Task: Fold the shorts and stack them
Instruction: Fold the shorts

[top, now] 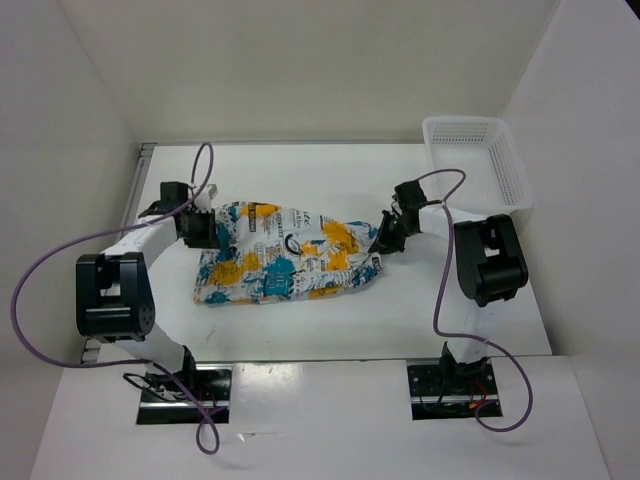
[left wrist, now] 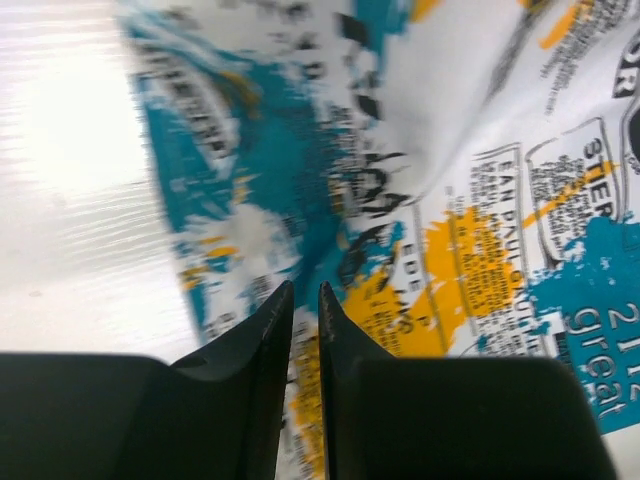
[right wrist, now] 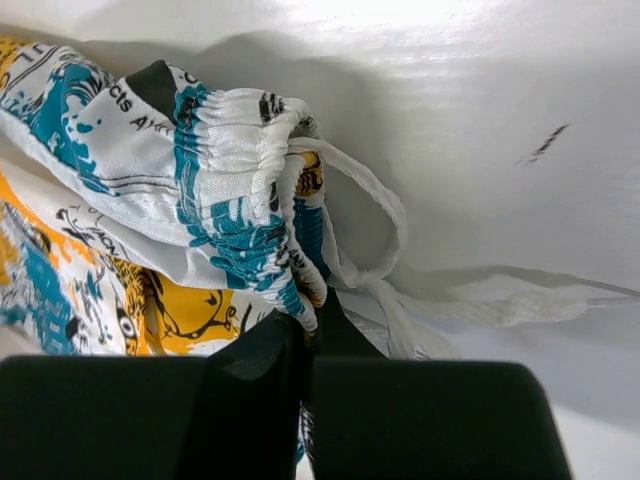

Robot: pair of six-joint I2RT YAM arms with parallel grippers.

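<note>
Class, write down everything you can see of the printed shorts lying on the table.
The shorts are soft white fabric printed with teal, yellow-orange and black newspaper-style patches. They lie stretched crosswise on the white table, rumpled and not yet folded. One end has a gathered elastic waistband with a white drawstring loop. The fingers of the right gripper pinch that waistband. The fingers of the left gripper hover empty over the opposite end of the fabric.

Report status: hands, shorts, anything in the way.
Left hand empty above left edge of shorts. Right hand shut on waistband. Shorts spread out, unfolded. Nothing blocking; basket far right, apart.
</note>
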